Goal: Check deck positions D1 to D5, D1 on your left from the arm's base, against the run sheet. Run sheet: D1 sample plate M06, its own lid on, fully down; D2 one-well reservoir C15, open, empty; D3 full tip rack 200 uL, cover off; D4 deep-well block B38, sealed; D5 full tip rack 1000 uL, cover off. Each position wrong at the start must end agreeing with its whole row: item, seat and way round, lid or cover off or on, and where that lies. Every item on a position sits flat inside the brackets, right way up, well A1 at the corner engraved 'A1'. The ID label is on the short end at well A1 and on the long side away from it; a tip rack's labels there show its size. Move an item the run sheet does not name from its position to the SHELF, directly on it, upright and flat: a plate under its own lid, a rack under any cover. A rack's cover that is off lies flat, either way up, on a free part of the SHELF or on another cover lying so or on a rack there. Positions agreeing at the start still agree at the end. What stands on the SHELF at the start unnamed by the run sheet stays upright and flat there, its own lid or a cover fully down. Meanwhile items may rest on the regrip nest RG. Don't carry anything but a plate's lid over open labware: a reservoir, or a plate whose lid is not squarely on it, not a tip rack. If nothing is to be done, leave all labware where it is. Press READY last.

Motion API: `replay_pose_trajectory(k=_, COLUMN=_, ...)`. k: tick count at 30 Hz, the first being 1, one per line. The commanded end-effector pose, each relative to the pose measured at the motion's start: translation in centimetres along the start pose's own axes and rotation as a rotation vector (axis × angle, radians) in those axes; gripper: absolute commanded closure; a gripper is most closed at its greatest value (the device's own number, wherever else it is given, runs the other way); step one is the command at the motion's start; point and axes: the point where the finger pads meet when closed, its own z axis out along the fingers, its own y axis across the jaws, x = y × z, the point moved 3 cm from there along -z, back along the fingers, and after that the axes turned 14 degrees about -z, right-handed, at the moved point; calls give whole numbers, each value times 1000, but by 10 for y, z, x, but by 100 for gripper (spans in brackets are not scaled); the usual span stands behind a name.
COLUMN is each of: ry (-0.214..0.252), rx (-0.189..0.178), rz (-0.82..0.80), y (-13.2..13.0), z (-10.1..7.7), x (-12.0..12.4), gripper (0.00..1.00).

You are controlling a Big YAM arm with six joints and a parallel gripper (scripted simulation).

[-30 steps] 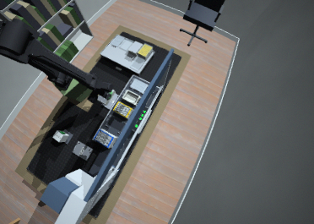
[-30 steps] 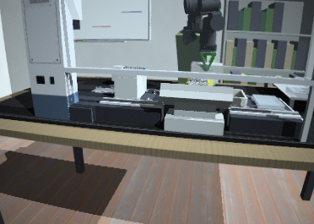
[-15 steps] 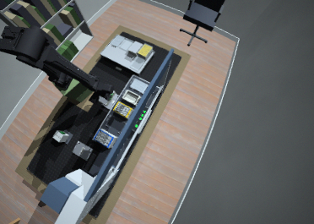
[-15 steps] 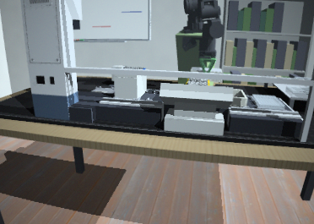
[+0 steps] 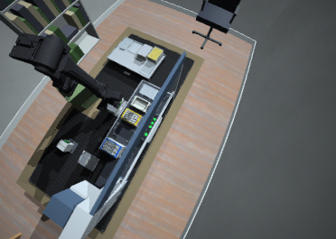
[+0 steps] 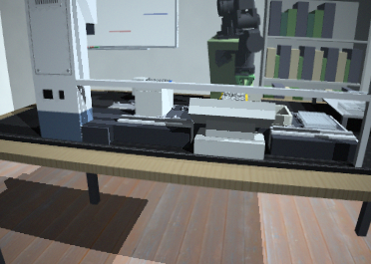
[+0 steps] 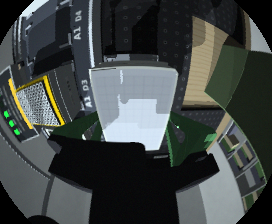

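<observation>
My gripper [image 5: 115, 106] is shut on a pale lid-like piece and holds it just above the table on the arm's side of the deck row; it also shows in the exterior view [image 6: 234, 96]. The deck row runs along the blue rail. It holds a lidded grey plate [image 5: 149, 91], an open reservoir [image 5: 140, 104], a yellow tip rack [image 5: 131, 117], an empty dark position [image 5: 120, 132] and a blue tip rack [image 5: 111, 147]. In the wrist view the yellow rack [image 7: 36, 100] lies left of the held piece, by the engraved D3 and D4 marks.
The shelf [image 5: 135, 55] at the far end carries several pale items and a yellow rack [image 5: 154, 54]. Two small items [image 5: 67, 145] [image 5: 88, 160] sit on the table's arm side. Green lights [image 5: 151, 124] show on the rail. A white tower [image 5: 76, 209] stands at the near end.
</observation>
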Motion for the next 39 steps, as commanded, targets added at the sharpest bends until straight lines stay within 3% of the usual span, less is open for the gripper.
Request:
replay_pose_trajectory(k=1, ry=-1, rx=-26, rz=-1, y=10, z=2, x=-2, gripper=100)
replay_pose_trajectory(k=2, ry=-1, rx=-26, rz=-1, y=10, z=2, x=-2, gripper=100)
replay_pose_trajectory(k=3, ry=-1, rx=-58, rz=0, y=20, z=-3, x=-2, gripper=100)
replay_pose_trajectory(k=5, ry=-2, rx=-25, rz=2, y=10, z=7, x=-3, gripper=100)
replay_pose_trajectory(k=10, ry=-1, rx=-22, rz=-2, y=7, z=15, x=-2, gripper=100)
replay_pose_trajectory(k=19, ry=-1, rx=-25, rz=-2, y=10, z=27, x=-2, gripper=100)
replay_pose_trajectory(k=20, ry=-2, rx=-58, rz=2, y=20, z=22, x=-3, gripper=100)
replay_pose_trajectory(k=22, ry=-2, rx=-24, rz=1, y=10, z=32, x=-3, gripper=100)
replay_pose_trajectory(k=32, ry=-2, rx=-24, rz=1, y=9, z=49, x=-3, gripper=100)
replay_pose_trajectory(k=34, ry=-1, rx=-58, rz=-2, y=21, z=43, x=-2, gripper=100)
replay_pose_trajectory(k=39, ry=-1, rx=-36, rz=-1, y=12, z=42, x=-2, gripper=100)
